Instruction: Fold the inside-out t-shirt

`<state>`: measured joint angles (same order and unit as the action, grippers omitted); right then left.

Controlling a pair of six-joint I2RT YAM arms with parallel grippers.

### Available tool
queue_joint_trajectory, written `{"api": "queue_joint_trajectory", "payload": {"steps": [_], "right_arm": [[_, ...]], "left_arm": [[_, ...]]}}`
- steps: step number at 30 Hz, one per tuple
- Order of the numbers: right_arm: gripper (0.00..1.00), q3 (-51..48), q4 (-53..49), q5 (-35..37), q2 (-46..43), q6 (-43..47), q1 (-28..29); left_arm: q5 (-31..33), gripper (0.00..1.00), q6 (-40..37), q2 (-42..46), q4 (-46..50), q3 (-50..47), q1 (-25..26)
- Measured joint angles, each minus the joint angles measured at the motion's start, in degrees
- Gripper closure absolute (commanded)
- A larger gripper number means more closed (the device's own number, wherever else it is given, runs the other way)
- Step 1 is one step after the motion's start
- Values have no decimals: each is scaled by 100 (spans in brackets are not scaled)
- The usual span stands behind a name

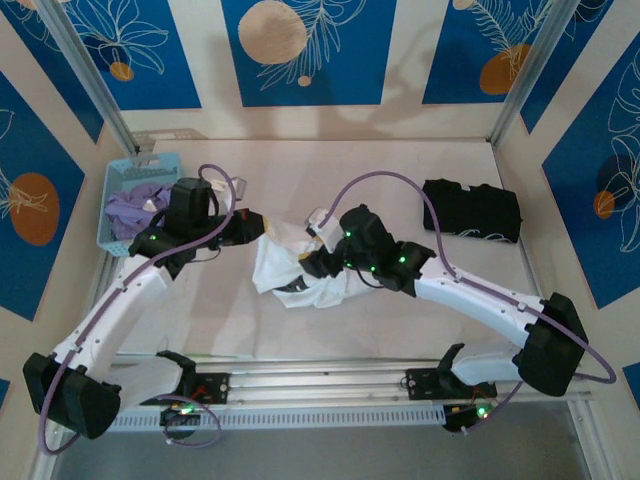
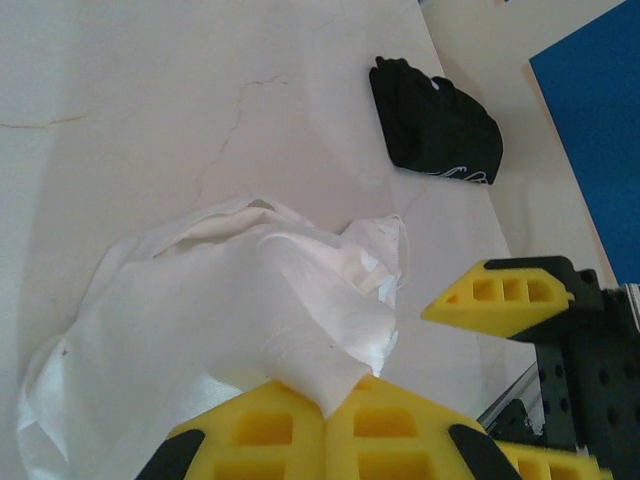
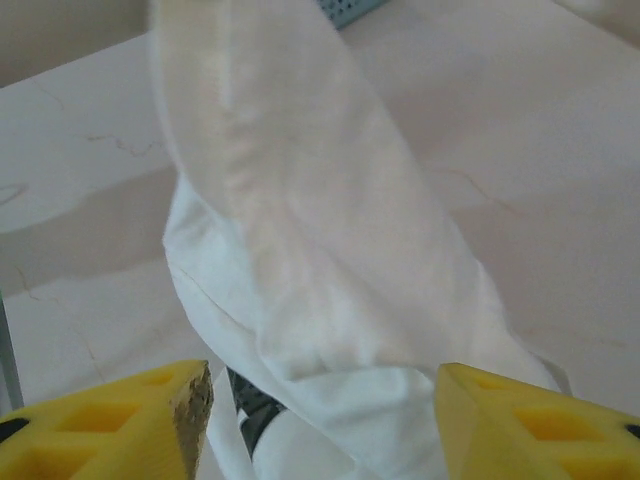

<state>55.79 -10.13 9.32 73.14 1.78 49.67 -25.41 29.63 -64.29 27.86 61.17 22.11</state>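
The inside-out t-shirt (image 1: 283, 268) lies crumpled in a white heap at the middle of the table. My left gripper (image 1: 252, 228) is at the heap's upper left corner. In the left wrist view it (image 2: 335, 400) is shut on a fold of the t-shirt (image 2: 200, 320), with the yellow fingers pressed together on the cloth. My right gripper (image 1: 318, 262) is at the heap's right side. In the right wrist view it (image 3: 325, 405) stands open, its yellow fingers wide apart. A lifted band of the t-shirt (image 3: 320, 260) runs between them untouched, with a bit of dark print (image 3: 250, 405) below.
A blue basket (image 1: 118, 178) with a lavender garment (image 1: 135, 208) stands at the far left. A folded black garment (image 1: 472, 210) lies at the far right, also in the left wrist view (image 2: 435, 125). Metal frame posts rise at both back corners.
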Motion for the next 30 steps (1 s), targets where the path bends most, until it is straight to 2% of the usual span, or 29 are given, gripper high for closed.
{"api": "queue_joint_trajectory", "payload": {"steps": [3, 10, 12, 15, 17, 20, 24, 30], "right_arm": [[26, 26, 129, 192, 157, 221, 103], [27, 146, 179, 579, 643, 544, 144], [33, 149, 210, 636, 643, 584, 144], [58, 155, 256, 780, 643, 605, 144], [77, 160, 289, 894, 643, 575, 136], [98, 164, 273, 933, 566, 413, 28], [100, 162, 170, 605, 199, 55, -387], [100, 227, -33, -490, -289, -612, -1049]], "left_arm": [[0, 100, 0, -13, 0, 0, 15], [-2, 100, 0, -17, 0, 0, 20], [-2, 100, 0, -17, 0, 0, 20], [0, 100, -2, -17, 0, 0, 20], [2, 100, -4, -17, 2, 0, 20], [46, 100, -22, -17, 4, 0, 20], [208, 100, -81, -22, 15, 0, 26], [629, 100, -269, -170, 50, 2, 31]]}}
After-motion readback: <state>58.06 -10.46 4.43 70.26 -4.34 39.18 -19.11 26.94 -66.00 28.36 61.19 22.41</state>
